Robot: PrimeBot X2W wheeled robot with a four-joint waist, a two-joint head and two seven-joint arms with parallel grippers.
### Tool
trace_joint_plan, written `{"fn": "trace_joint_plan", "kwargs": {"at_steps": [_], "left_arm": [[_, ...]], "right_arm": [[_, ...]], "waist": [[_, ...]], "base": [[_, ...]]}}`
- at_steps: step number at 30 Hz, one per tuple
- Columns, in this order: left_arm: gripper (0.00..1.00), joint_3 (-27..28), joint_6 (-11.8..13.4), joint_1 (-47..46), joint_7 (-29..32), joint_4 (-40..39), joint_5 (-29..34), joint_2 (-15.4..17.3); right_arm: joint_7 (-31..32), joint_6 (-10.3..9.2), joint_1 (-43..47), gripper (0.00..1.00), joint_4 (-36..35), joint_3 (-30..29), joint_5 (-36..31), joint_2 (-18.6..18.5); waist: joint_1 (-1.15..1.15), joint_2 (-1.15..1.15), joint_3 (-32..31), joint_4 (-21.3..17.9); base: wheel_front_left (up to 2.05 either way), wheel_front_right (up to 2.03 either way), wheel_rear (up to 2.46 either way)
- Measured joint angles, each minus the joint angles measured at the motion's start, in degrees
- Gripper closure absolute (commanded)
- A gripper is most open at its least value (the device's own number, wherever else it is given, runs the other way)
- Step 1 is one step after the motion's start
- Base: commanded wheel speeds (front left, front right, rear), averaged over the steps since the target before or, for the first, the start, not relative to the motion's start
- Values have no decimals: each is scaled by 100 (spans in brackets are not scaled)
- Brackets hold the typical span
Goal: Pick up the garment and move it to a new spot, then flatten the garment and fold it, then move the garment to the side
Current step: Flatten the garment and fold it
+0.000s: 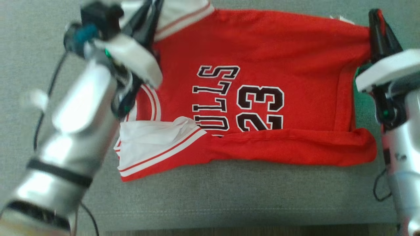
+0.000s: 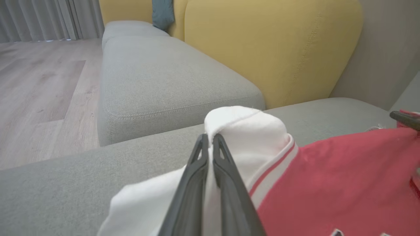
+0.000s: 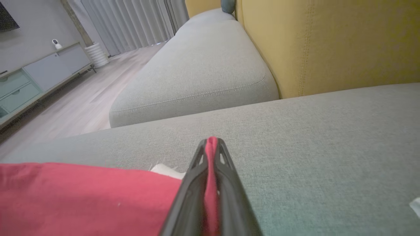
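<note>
The garment (image 1: 262, 65) is a red jersey with white trim, black lettering and the number 23, spread on the grey sofa seat (image 1: 229, 196) with its near edge folded over. My left gripper (image 1: 149, 16) is shut on the white sleeve trim at the far left corner; the left wrist view shows the fingers (image 2: 210, 144) pinching white cloth of the garment (image 2: 328, 183). At the far right corner my right gripper (image 1: 377, 19) is shut on the red hem. A red strip of the garment (image 3: 82, 196) sits between its fingers, right gripper (image 3: 211, 144).
A yellow backrest (image 2: 272, 49) rises behind the seat. A second grey cushion (image 3: 203, 72) adjoins it, with wooden floor (image 2: 39, 95) beyond. A low cabinet (image 3: 39, 75) and curtains stand across the room. Cables hang beside both arms.
</note>
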Motion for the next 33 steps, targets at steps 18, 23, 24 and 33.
{"fn": "trace_joint_plan", "kwargs": {"at_steps": [18,23,24,33], "left_arm": [[100,58,539,3060,56,-2202,283,511],[81,57,514,3104,123,-1895,89,468],[64,55,478,3128,147,-1816,34,446],[0,151,544,3323,100,-1590,-145,415]], "right_arm": [[-7,0,2277,100,-1521,-279,730,220],[38,0,2727,92,-1870,-250,716,380],[40,0,2842,71,-1924,-256,671,403],[-70,0,3674,0,-2484,-311,41,672]], "waist": [[0,0,-356,179],[0,0,-372,192],[0,0,-376,187],[0,0,-447,127]], "base": [[0,0,0],[0,0,0],[0,0,0],[0,0,0]]}}
